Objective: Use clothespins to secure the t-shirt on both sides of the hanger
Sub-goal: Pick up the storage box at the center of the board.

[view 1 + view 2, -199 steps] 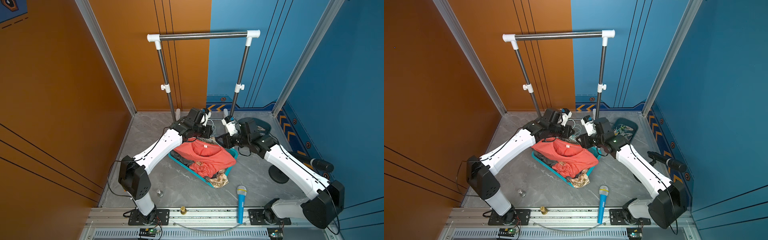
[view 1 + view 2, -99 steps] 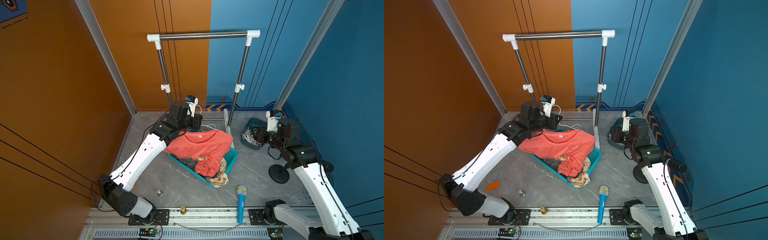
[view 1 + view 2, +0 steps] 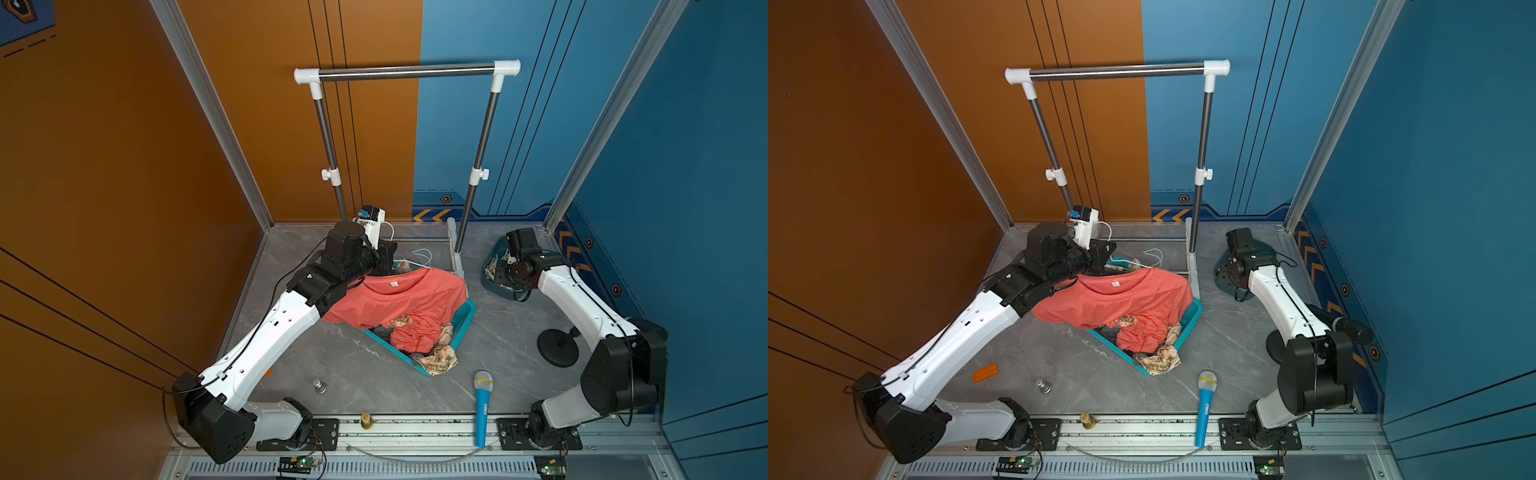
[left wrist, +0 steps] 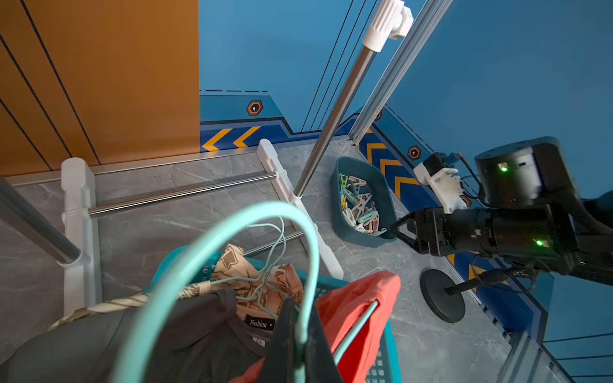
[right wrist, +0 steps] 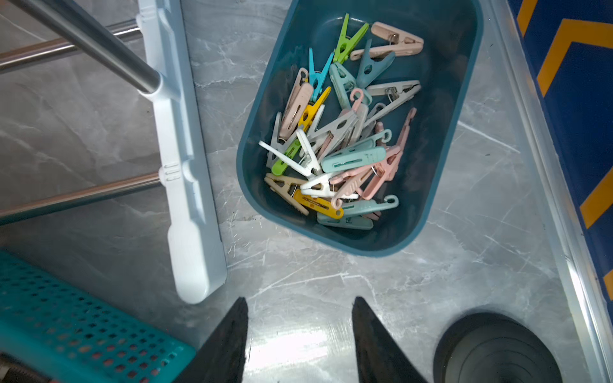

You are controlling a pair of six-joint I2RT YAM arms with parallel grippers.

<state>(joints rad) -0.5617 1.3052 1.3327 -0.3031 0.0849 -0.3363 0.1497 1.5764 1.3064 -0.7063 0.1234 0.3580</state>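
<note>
While the left gripper (image 4: 298, 318) is clamped on the hook of the teal hanger (image 4: 265, 208), holding the orange t-shirt (image 3: 399, 299) over the basket (image 3: 462, 322), the right gripper (image 5: 299, 300) hovers half open near the far-right tub (image 5: 444, 139), where the clothespins (image 5: 335, 142) lie heaped.

The left arm (image 3: 282, 332) is stretched forward and high, with the wrist turned inward. The left gripper (image 4: 297, 318) is clamped tight on the hook of the hanger (image 4: 311, 272). The right arm (image 3: 582, 299) is extended forward with the wrist tipped downward, and the right gripper (image 5: 300, 300) is held with its jaws parted.
</note>
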